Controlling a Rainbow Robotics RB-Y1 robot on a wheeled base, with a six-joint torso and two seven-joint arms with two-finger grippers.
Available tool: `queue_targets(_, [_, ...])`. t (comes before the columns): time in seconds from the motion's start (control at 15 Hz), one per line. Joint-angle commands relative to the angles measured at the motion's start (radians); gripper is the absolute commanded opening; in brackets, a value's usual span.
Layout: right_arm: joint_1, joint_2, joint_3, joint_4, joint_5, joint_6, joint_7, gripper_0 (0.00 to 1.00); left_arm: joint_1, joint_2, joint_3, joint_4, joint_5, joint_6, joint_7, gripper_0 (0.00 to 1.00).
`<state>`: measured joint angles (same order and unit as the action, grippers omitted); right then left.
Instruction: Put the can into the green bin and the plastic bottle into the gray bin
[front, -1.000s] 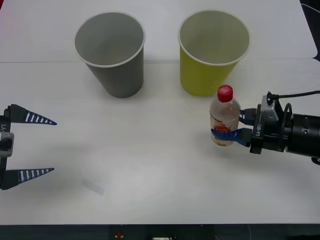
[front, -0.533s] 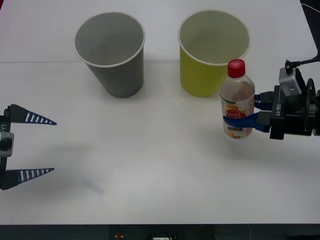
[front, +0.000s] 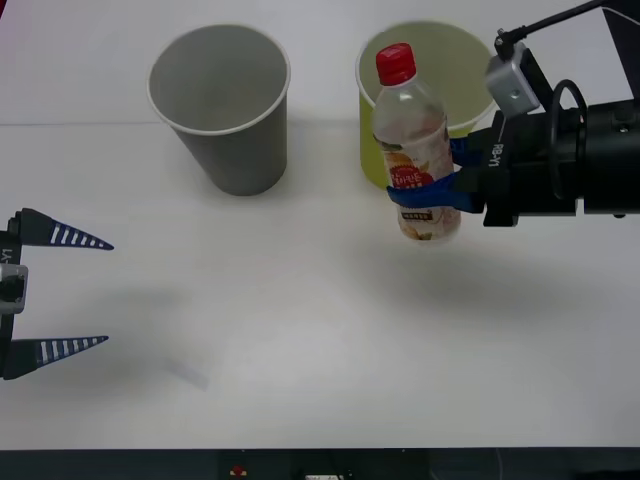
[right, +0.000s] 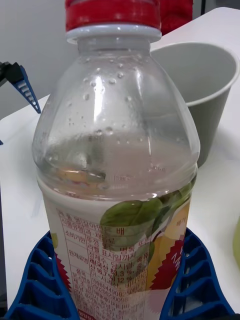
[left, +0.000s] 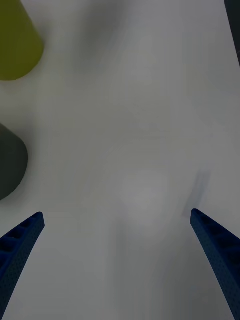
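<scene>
At nine o'clock on the worktop, the left hand waits spread wide and empty. The gray bin stands at eleven, the green bin at one. The right hand clamps the plastic bottle aloft before the green bin; best carry it upright toward ten o'clock, clear the gray rim, then release.

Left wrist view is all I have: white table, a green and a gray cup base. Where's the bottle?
Observer: The plastic bottle is off the table, upright, held by the right gripper around its label.
Operator: Near which cup?
Observer: In the front view it overlaps the green bin; the gray bin stands farther toward the robot's left.
Operator: Cap on?
Observer: Yes, a red cap; the bottle looks empty, with droplets inside.
Operator: My arm?
Observer: The left gripper hangs open at the table's left edge.
</scene>
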<state>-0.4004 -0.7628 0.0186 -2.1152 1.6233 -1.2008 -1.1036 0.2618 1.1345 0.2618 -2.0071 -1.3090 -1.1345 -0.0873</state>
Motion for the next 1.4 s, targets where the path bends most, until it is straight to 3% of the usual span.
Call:
queue_targets(0.07, [-0.14, 0.014, 0.104, 0.021, 0.067, 0.012, -0.147, 0.0, 0.0, 0.0, 0.0, 0.0, 0.0, 0.0, 0.0, 1.0])
queue_targets(0.53, [-0.529, 0.088, 0.297, 0.362, 0.072, 0.014, -0.165, 0.0, 0.0, 0.0, 0.0, 0.0, 0.0, 0.0, 0.0, 1.0])
queue_targets(0.73, [-0.647, 0.142, 0.32, 0.491, 0.09, 0.015, -0.165, 0.0, 0.0, 0.0, 0.0, 0.0, 0.0, 0.0, 0.0, 1.0])
queue_targets(1.2, [-0.796, 0.275, 0.353, 0.664, 0.268, 0.017, -0.165, 0.0, 0.0, 0.0, 0.0, 0.0, 0.0, 0.0, 0.0, 1.0])
queue_targets(1.4, [-0.859, 0.327, 0.374, 0.752, 0.288, 0.02, -0.165, 0.0, 0.0, 0.0, 0.0, 0.0, 0.0, 0.0, 0.0, 1.0])
